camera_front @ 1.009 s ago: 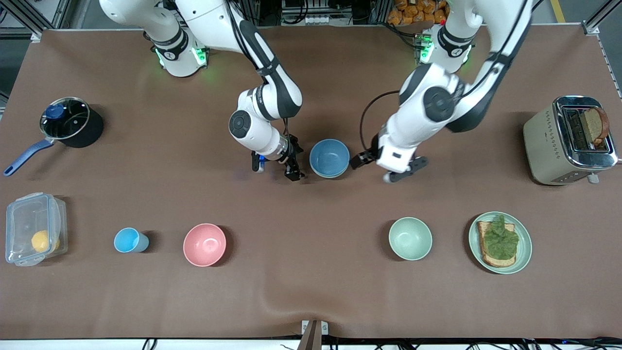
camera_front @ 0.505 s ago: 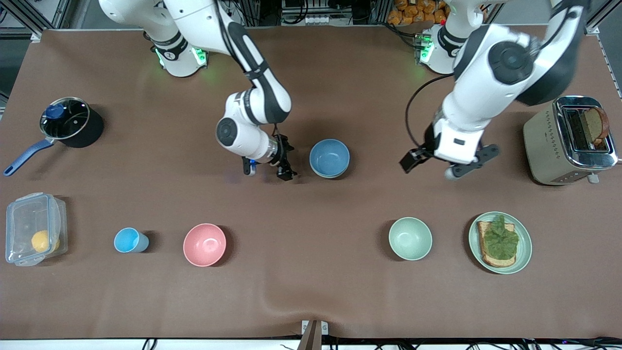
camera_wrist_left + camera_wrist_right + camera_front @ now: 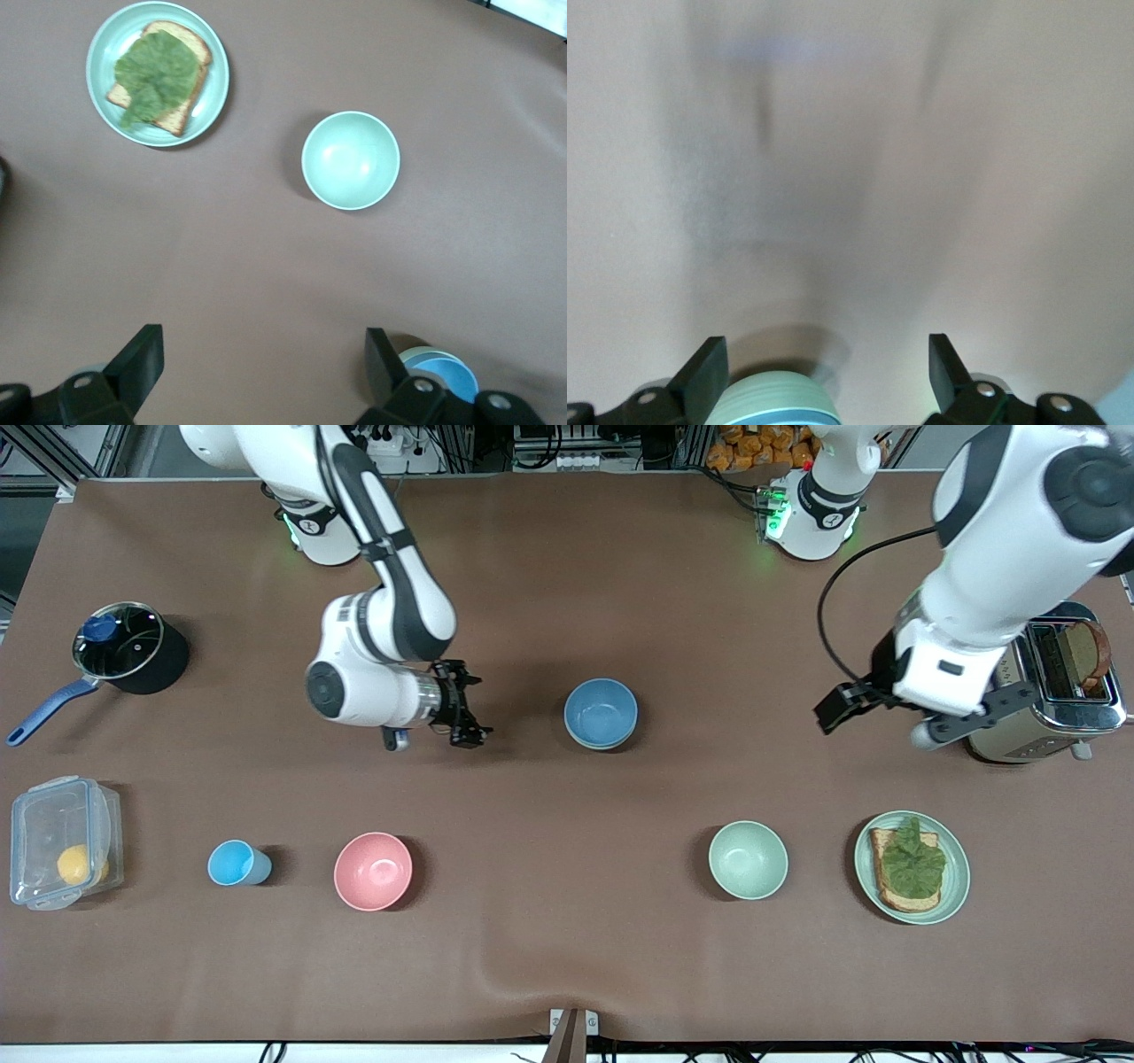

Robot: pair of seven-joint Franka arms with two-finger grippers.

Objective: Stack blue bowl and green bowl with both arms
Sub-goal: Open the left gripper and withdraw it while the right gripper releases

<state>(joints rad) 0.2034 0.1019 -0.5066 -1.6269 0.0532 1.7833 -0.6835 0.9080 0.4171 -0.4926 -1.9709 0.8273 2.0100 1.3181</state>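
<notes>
The blue bowl (image 3: 601, 712) sits nested in a green bowl (image 3: 416, 356) at mid-counter (image 3: 567, 957), only the green rim showing beneath it. A second green bowl (image 3: 748, 859) stands alone nearer the front camera, beside the plate (image 3: 956, 886) carrying toast. The right gripper (image 3: 461, 708) hangs over bare counter toward the right arm's end, jaws spread and empty. The left gripper (image 3: 877, 722) hangs high over the counter between the stacked bowls and the toaster (image 3: 992, 682), jaws spread and empty.
</notes>
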